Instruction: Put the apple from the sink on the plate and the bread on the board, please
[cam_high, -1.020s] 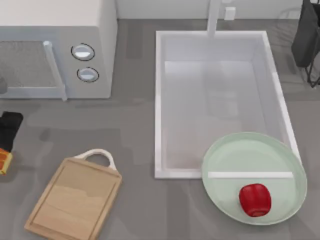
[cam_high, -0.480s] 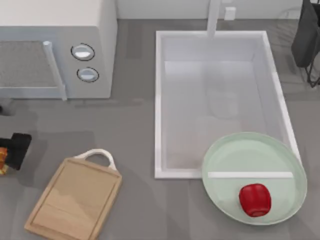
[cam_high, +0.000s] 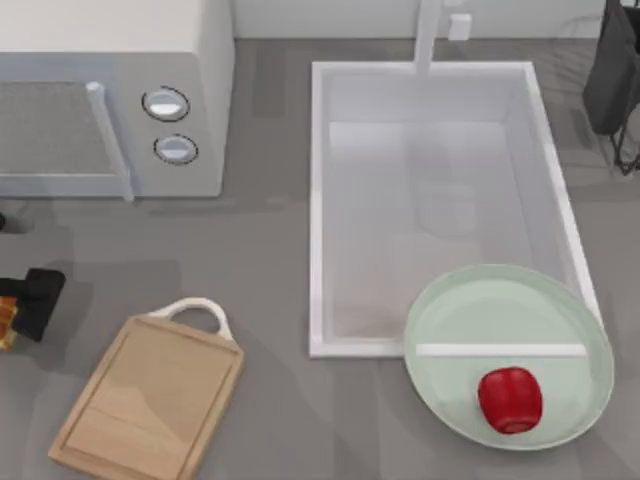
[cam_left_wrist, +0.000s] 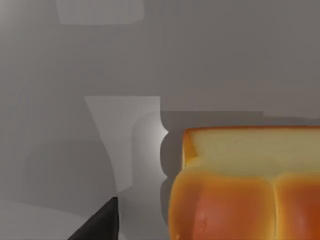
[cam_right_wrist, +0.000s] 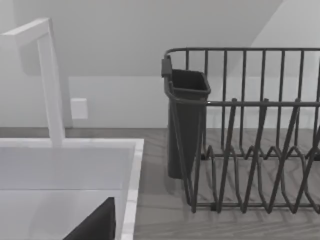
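The red apple (cam_high: 510, 400) lies on the mint-green plate (cam_high: 470, 320), which overlaps the front right corner of the white sink (cam_high: 318, 200). At the table's far left edge my left gripper (cam_high: 35, 303) hangs over the golden bread (cam_high: 6, 322). In the left wrist view the bread (cam_left_wrist: 245, 190) is close up, and one dark fingertip (cam_left_wrist: 102, 226) stands apart from its side, so the gripper is open. The wooden board (cam_high: 150, 395) lies bare to the right of the bread. My right arm (cam_high: 612, 70) is parked facing the back right, its fingertip (cam_right_wrist: 97, 225) set wide.
A white microwave (cam_high: 110, 90) with two knobs stands at the back left. The faucet (cam_high: 428, 35) rises behind the sink. A dark wire dish rack (cam_right_wrist: 250, 140) with a cutlery cup stands at the back right.
My left gripper has moved toward the table's front and slightly right, coming over the bread at the left edge. The apple, the plate, the board and the right arm have not moved.
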